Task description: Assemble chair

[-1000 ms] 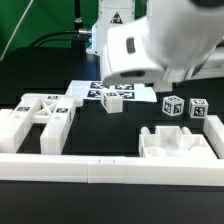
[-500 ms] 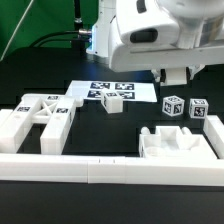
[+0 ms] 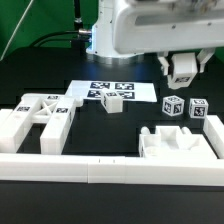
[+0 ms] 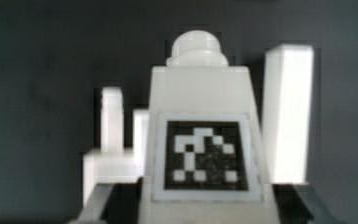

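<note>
1. In the exterior view the gripper point(image 3: 182, 72) hangs below the arm point(image 3: 150, 30), above the table point(image 3: 110, 132) and towards that view's right.
2. Its fingers pinch a white leg point(image 3: 184, 68), held clear of the table. This view shows only a short stub of the leg with a dark tag face, boxed in by the fingers.
3. The wrist view shows that same leg point(image 4: 197, 110) close up and along its length. It is a square post between the dark fingers point(image 4: 108, 205), with a black-and-white tag point(image 4: 202, 150) on the facing side and a rounded peg point(image 4: 194, 45) on its far end.
4. Only the exterior view shows the rest of the chair parts:
   - a slotted panel point(image 3: 38, 112) on that view's left;
   - a block point(image 3: 113, 100) at the near edge of the marker board point(image 3: 92, 86);
   - two tagged cubes point(image 3: 173, 105) on the right, just beside each other and below the gripper;
   - an open-topped part point(image 3: 180, 143) in front of the cubes.
5. A long plain rail point(image 3: 110, 168) runs along the near side of the table.
6. In the wrist view, blurred white bars point(image 4: 291, 95) stand behind the leg. I cannot tell which parts they are.
</note>
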Motion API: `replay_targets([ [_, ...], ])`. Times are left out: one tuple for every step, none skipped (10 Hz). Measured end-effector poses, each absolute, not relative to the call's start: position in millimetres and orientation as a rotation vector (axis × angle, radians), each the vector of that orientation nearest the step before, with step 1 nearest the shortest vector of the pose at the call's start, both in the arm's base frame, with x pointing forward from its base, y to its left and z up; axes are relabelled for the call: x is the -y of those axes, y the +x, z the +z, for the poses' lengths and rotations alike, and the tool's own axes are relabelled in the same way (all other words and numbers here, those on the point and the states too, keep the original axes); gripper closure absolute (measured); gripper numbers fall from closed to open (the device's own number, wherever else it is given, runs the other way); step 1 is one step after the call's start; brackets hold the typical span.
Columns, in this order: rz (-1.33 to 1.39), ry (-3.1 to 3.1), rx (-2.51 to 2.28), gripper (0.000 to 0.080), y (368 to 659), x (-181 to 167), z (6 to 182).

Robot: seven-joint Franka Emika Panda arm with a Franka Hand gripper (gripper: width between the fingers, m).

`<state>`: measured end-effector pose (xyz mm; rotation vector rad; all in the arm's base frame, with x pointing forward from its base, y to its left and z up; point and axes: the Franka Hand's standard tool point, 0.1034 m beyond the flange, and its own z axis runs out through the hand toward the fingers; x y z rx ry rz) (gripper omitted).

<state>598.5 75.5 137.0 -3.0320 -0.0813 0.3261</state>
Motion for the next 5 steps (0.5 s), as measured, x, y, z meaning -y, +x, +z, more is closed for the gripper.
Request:
replay_targets([
  [0.177,-3.046,0.077,0.0514,607,-75,135.9],
  [0.077,-3.053,0.071,0.0514,606,-73,134.8],
  [0.024,-3.056,0.068,0.0514,606,-73,134.3],
  [-0.122,-3.055,0.063,0.0514,614,-73,135.5],
  [-0.196,-3.049,0.061,0.0514,620,-76,139.2],
])
